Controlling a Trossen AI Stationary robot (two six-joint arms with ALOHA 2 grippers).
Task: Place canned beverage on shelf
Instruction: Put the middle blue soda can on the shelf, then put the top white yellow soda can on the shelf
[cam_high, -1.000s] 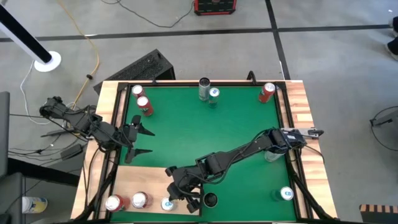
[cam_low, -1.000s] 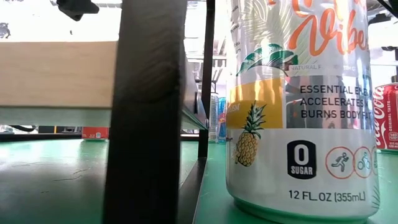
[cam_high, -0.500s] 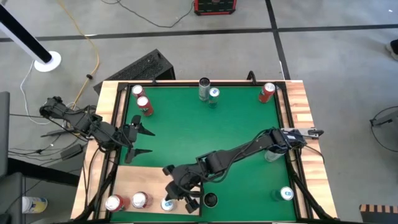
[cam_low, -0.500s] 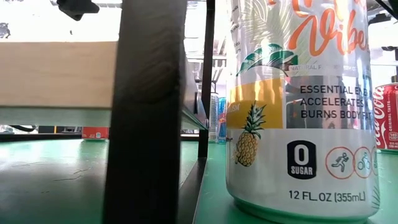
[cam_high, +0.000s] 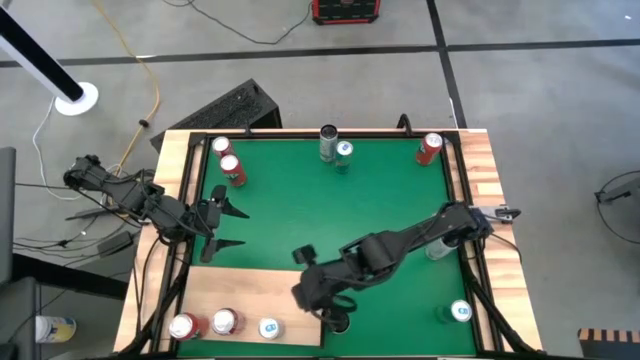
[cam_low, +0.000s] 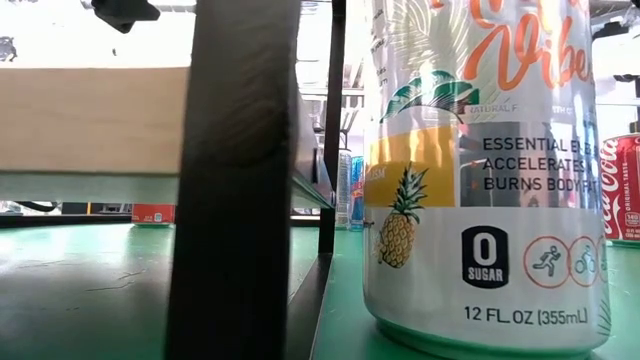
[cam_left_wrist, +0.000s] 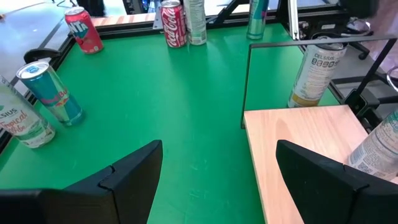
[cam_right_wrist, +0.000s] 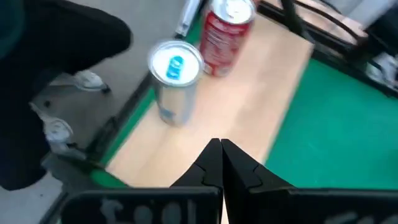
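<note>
Resting on the flat pale wooden shelf (cam_high: 240, 300): blue-topped silver can (cam_high: 268, 328), upright beside two red-topped cans (cam_high: 223, 321). Right gripper (cam_high: 303, 292) fingers pressed together, empty, just above the shelf edge. Might clip the can if swinging low. Left gripper (cam_high: 228, 227) fingers wide, empty, waiting at the green mat (cam_high: 330, 210) on the bench. Beyond, grey concrete floor (cam_high: 500, 90) with cables.

I am looking down on a grey concrete floor (cam_high: 300, 80) crossed by dark lines. A yellow cable (cam_high: 140, 50) is trailing past a white round stand base (cam_high: 76, 99), and a red box (cam_high: 346, 10) is sitting by the far edge.
</note>
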